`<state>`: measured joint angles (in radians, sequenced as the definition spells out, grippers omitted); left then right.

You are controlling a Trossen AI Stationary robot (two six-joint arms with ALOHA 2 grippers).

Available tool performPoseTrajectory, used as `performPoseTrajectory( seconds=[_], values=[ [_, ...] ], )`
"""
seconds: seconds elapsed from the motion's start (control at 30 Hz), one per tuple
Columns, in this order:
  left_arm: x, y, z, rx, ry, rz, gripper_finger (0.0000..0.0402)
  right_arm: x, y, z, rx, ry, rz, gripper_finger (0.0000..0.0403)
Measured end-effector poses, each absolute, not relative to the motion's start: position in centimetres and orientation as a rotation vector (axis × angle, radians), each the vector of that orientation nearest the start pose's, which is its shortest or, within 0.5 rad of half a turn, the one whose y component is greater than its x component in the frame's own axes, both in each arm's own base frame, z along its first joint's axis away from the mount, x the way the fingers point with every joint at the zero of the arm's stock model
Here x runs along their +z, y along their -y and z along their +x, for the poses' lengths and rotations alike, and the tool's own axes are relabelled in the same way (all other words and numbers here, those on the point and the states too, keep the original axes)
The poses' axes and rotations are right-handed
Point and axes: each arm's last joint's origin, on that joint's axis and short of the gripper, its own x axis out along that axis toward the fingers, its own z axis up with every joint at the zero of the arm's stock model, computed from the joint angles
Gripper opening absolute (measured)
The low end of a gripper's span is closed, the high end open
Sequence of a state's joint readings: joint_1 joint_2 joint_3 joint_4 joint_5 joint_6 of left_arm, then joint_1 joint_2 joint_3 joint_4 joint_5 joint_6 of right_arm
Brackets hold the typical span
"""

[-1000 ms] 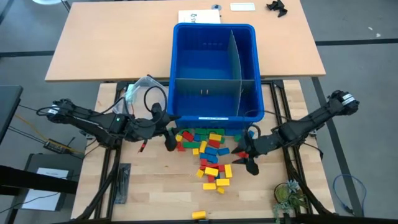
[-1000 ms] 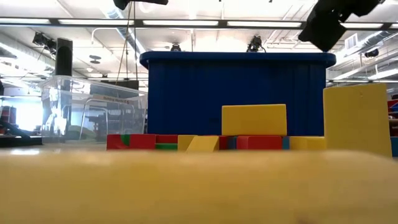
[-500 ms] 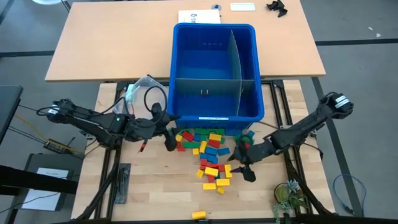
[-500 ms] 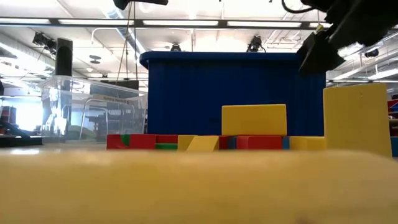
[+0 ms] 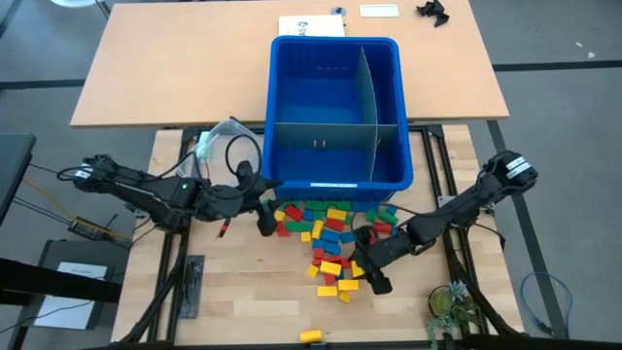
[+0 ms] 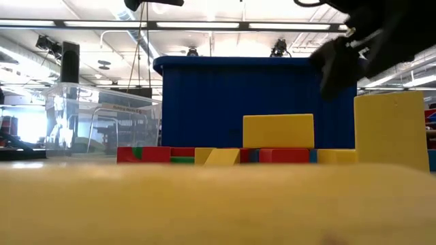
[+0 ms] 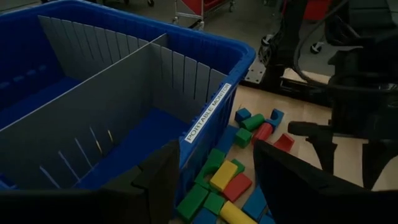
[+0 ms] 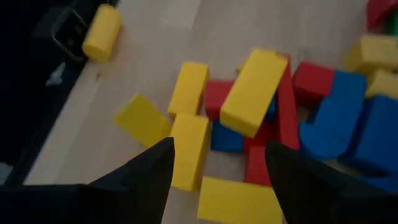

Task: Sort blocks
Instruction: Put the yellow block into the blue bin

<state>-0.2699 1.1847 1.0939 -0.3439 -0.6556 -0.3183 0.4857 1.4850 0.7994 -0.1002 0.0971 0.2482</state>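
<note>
Blocks point(image 5: 330, 238) lie heaped on the worktop beside the bin point(image 5: 335, 107). My right end effector point(image 5: 374, 267) hovers open over yellow ones; left end effector point(image 5: 262, 216) open, waiting. Light, rigid, slick (I'd pinch flat sides).

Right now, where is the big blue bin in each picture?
High view: the blue bin sits top centre, just behind the pile of blocks.
Low view: its dark blue wall fills the middle, behind the blocks.
Left wrist view: it fills the left side, its grey dividers showing.
Right wrist view: not in it, only blocks.
Shared landmark: the block pile in front of the bin.
</note>
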Motion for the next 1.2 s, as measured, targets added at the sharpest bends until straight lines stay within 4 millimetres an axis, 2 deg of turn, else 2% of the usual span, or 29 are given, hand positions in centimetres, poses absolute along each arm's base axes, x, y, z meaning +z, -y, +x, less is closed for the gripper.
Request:
performPoseTrajectory(
  seconds=[0.2,0.37,0.5,0.7,0.8,0.93,1.2],
  values=[
    [34.7,5.0,24.8,0.434,-0.329,-0.115,0.0214,17.3,-14.0,26.3,0.271,-0.868,0.034,0.0273],
    [34.7,5.0,24.8,0.434,-0.329,-0.115,0.0214,16.9,-14.6,25.9,0.266,-0.879,-0.024,0.0268],
    [34.6,5.1,24.9,0.435,-0.331,-0.114,0.0214,16.5,-14.2,25.4,0.199,-0.929,-0.067,0.026],
    [33.9,5.3,25.6,0.438,-0.359,-0.099,0.0214,16.4,-14.0,25.2,0.209,-0.948,-0.156,0.0263],
    [33.3,5.4,26.2,0.441,-0.382,-0.087,0.0214,16.5,-13.3,25.8,0.134,-0.916,-0.123,0.0265],
    [32.8,5.5,26.7,0.443,-0.396,-0.08,0.0214,16.0,-12.8,25.7,0.113,-0.976,-0.11,0.0261],
    [32.7,5.5,26.7,0.44,-0.4,-0.079,0.0214,16.1,-12.6,24.3,0.145,-1.092,-0.157,0.0248]
  ],
)
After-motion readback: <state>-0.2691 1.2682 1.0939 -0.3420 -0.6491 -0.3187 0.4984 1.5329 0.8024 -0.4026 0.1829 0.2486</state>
